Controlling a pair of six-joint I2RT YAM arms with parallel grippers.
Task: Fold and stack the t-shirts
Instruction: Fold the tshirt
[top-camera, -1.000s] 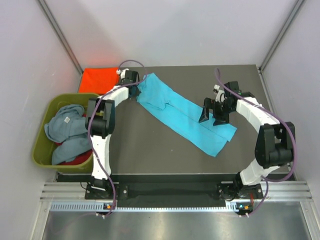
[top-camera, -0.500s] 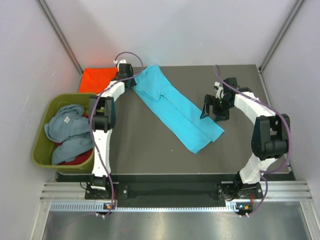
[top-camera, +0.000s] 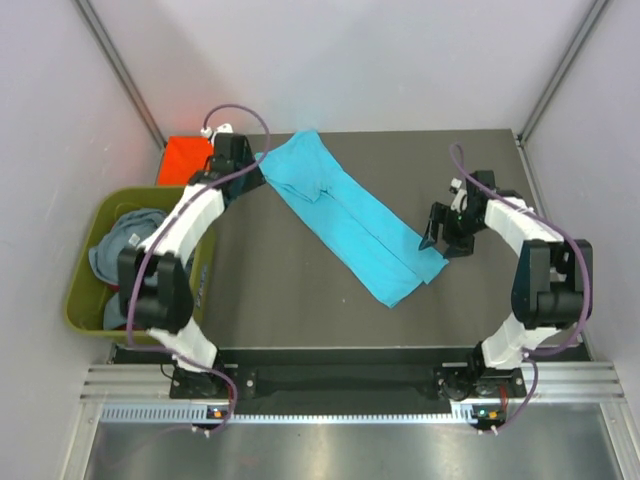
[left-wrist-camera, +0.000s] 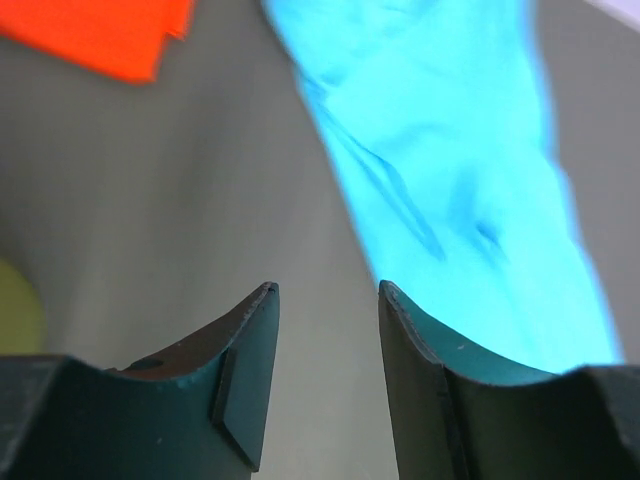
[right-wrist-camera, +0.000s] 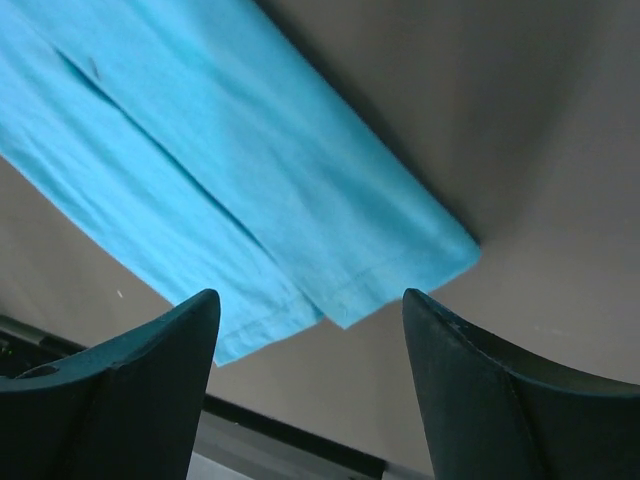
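Note:
A bright turquoise t-shirt (top-camera: 350, 220), folded into a long strip, lies diagonally across the dark table (top-camera: 270, 300). My left gripper (top-camera: 243, 165) stands open just left of the strip's far end, with only bare table between its fingers (left-wrist-camera: 250, 370). The turquoise cloth (left-wrist-camera: 450, 180) lies ahead and to the right of them. My right gripper (top-camera: 441, 241) stands open beside the strip's near right end and holds nothing. That end (right-wrist-camera: 380, 260) shows between its fingertips (right-wrist-camera: 190, 340) from above. A folded orange-red t-shirt (top-camera: 185, 160) lies at the back left, its corner (left-wrist-camera: 90, 30) also in the left wrist view.
An olive-green tub (top-camera: 80, 290) stands off the table's left edge with a grey-blue t-shirt (top-camera: 125, 245) bunched inside; my left arm reaches across above it. Grey walls close in on three sides. The arm bases sit along the near rail (top-camera: 340, 380).
My left gripper has opened, let go of the turquoise shirt's far end and drawn back to the left. The right gripper has slid a little rightward, its jaws somewhat narrower. The strip settled flat.

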